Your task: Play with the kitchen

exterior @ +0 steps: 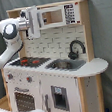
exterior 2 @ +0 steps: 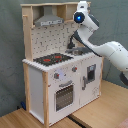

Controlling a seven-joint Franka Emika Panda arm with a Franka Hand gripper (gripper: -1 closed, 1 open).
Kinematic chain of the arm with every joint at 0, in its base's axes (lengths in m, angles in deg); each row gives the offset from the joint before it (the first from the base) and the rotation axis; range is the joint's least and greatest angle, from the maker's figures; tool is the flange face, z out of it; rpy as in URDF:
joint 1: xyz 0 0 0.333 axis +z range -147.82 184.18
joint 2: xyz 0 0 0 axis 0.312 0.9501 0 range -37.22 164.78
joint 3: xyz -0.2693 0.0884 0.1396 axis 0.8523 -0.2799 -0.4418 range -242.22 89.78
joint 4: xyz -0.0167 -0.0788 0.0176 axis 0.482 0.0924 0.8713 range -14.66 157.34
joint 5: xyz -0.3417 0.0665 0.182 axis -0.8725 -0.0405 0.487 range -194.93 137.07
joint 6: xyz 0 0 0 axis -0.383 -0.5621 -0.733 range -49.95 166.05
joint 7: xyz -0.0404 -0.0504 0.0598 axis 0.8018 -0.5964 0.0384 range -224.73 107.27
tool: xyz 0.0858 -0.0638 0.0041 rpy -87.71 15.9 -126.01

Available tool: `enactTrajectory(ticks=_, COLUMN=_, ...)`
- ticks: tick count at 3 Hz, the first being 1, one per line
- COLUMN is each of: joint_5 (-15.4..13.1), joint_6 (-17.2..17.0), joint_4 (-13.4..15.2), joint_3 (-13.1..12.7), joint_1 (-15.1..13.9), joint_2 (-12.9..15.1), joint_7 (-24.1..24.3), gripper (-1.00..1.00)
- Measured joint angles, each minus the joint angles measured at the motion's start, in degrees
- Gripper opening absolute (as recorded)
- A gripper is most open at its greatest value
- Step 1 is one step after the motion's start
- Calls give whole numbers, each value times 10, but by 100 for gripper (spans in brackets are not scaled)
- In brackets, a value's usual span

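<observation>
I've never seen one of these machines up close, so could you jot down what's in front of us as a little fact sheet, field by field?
Main object: toy kitchen, white and light wood
Hob: black with red rings, on the counter
Sink: set in the counter, black faucet behind it
Oven door: low on the front
Hood: grey, under the top shelf
Robot: one white arm
Gripper: raised at the upper cabinet
Gripper open or shut: shut
</observation>
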Motion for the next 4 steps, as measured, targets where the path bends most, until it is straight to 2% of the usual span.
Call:
enactTrajectory(ticks=3, joint_5=4, joint_6=103, joint_4=126, joint_3=9, joint_1=81, joint_2=8, joint_7=-30, gripper=-100)
enactTrajectory(ticks=4, joint_5=4, joint_6=137, joint_4=162, joint_3=21, joint_1=106, joint_2=12, joint_7=-42, gripper=-100)
